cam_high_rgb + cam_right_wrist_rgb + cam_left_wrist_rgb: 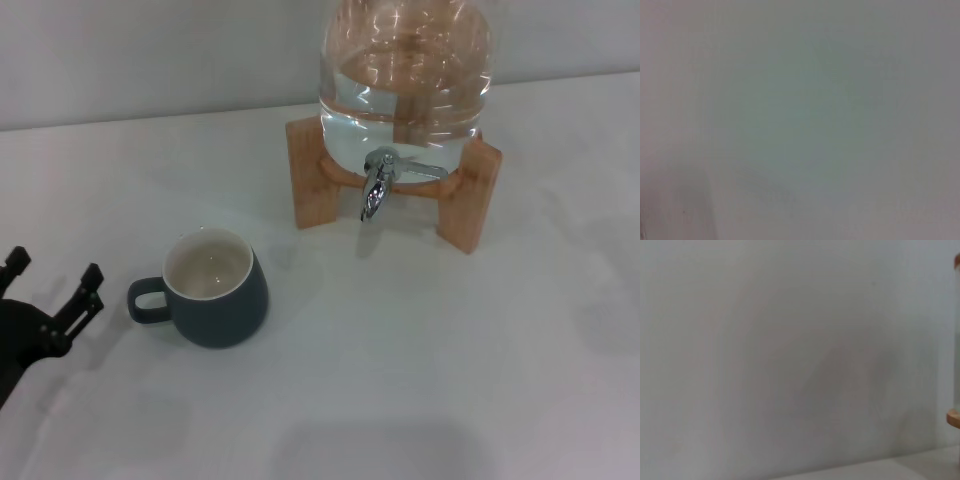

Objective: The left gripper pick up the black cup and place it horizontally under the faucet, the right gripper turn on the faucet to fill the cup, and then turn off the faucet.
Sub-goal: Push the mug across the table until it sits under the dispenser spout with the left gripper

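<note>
The dark blue-grey cup [213, 288] stands upright on the white table, its cream inside showing and its loop handle pointing toward the left edge of the head view. My left gripper [52, 277] is at the far left of the head view, open, its fingertips a short way from the cup's handle and not touching it. The chrome faucet [377, 186] juts from the base of the glass jar, its spout pointing down and its thin lever out to the side. The cup is well to the left of the spout and nearer to me. My right gripper is out of view.
The clear glass jar [405, 75], part full of water, rests on a light wooden stand [470, 200] at the back of the white table [420, 360]. A wall rises behind it. A bit of the wooden stand [954, 418] shows at the left wrist view's edge.
</note>
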Tool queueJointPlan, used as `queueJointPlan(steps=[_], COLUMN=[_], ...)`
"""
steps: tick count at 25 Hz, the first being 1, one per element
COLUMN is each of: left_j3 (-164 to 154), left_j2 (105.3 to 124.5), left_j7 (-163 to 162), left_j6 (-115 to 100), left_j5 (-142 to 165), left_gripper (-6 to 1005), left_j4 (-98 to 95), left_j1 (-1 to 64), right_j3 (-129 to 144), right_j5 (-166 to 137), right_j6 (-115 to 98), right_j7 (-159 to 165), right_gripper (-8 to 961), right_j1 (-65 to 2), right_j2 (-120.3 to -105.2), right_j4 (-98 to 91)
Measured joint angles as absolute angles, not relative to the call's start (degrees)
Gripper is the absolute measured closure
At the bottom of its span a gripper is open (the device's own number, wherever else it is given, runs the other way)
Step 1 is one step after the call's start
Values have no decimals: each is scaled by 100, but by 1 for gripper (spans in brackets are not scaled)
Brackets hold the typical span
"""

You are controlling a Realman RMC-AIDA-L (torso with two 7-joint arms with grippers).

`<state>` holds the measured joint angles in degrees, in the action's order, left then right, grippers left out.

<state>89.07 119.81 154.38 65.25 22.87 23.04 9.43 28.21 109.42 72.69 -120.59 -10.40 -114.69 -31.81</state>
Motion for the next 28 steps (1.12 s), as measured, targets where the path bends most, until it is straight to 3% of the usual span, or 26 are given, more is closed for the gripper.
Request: queueJointPlan(steps=[28], left_j3=[8490], left_j2=[12009], left_j7=[15445], left_j6=[6324], left_j5=[2271], left_gripper=[105], left_j4=[2198], left_j1=[1200], right_j3=[2821], right_j5=[10942], right_j6=[7179], right_j7=[-12058], right_gripper=[103], right_j1=[-1098], right_j2=[-11470], right_j4=[-3181])
